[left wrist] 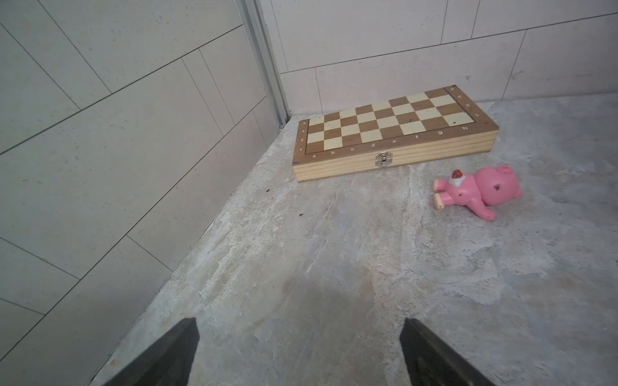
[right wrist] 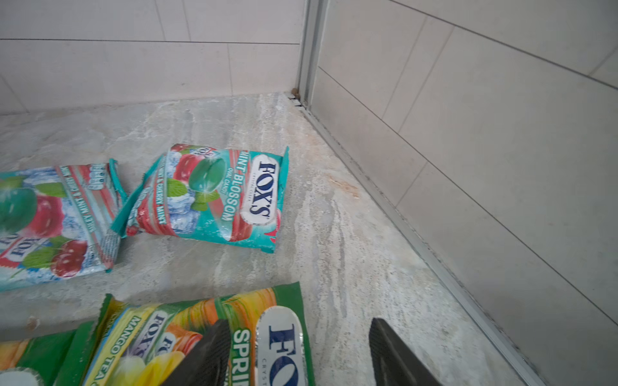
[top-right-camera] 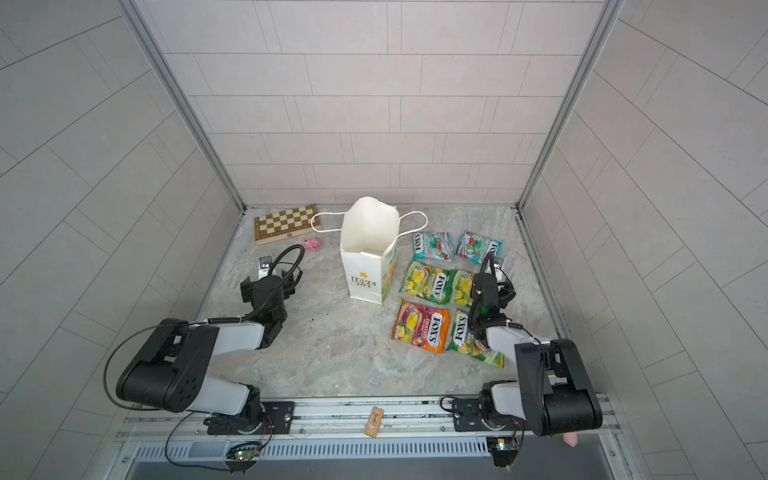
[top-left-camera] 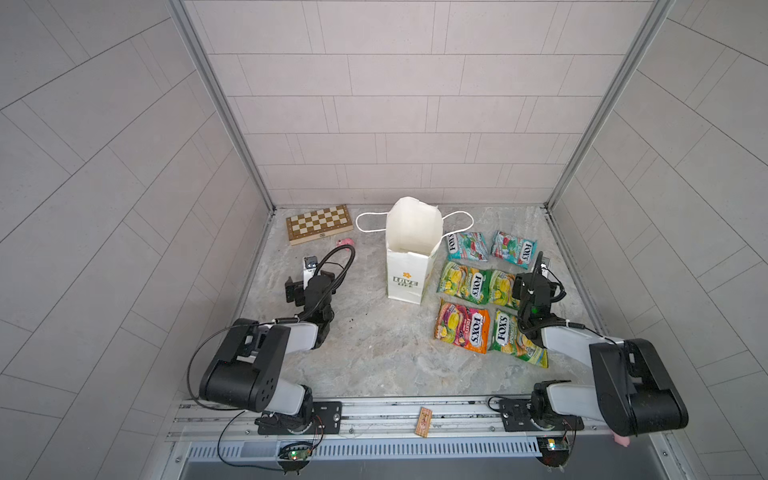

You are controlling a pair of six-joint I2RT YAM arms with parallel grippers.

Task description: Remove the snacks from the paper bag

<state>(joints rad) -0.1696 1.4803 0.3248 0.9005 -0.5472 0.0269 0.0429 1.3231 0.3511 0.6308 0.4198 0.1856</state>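
The tall white paper bag [top-left-camera: 409, 276] with the green "LOVE LIFE" print stands upright, mouth open. What I see of its inside is bare white paper, though its floor is hidden from me. All six flat glossy FOX'S packets lie on the grey stone-look counter [top-left-camera: 374, 353] to the right of the bag, in three rows of two. The teal packets [top-left-camera: 467, 246] are beyond it, two green-yellow packets [top-left-camera: 461, 282] level with it, and an orange-red packet [top-left-camera: 461, 326] and a third green-yellow packet [top-left-camera: 517, 338] nearer than it.

My right end effector [right wrist: 297, 322] hangs over the outer packet of the middle row, jaws partly apart and gripping nothing. From it the bag lies leftward, with packets between. My left end effector [left wrist: 298, 320], spread wide and empty, sits left of the bag with bare counter between. I judge the unloading done. If the bag needs checking, my left arm has the clearer way.
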